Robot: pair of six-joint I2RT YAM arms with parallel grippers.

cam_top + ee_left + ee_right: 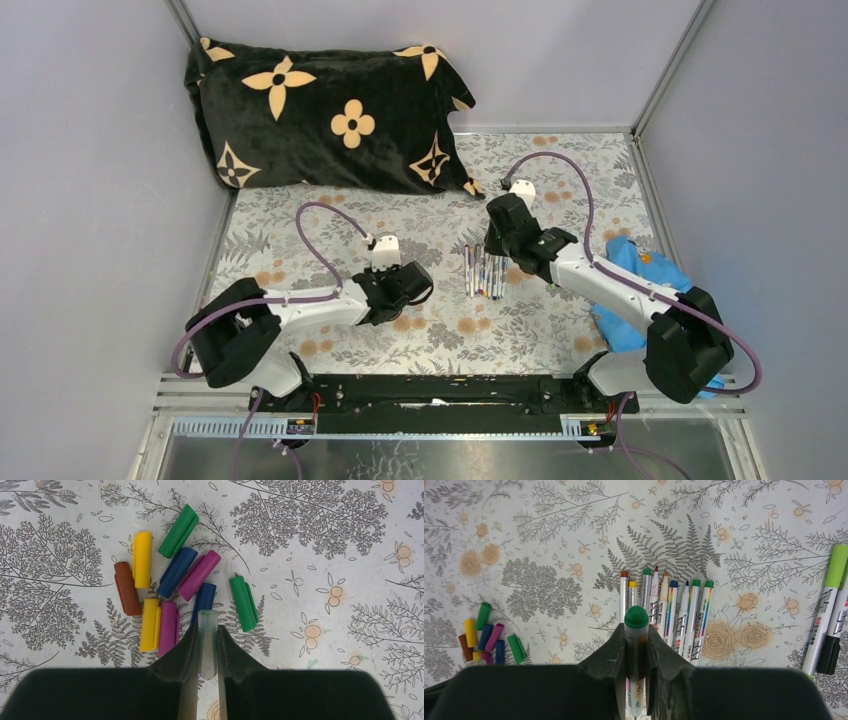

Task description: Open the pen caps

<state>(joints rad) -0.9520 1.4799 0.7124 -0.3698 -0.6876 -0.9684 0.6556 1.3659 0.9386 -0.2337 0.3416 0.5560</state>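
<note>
Left gripper clamped a pale cap, right gripper a green-ended pen; releasing low over the caps seemed wisest.

Right wrist view, bottom centre: green-ended pen, dark lettering along barrel, partly hidden, not legible. Centre: row of pens, black print and rainbow stripes on barrels, too small to read. Right edge: markers, black and red print, unreadable. Top view, upper left: pillow, tan flower and star emblems.
</note>
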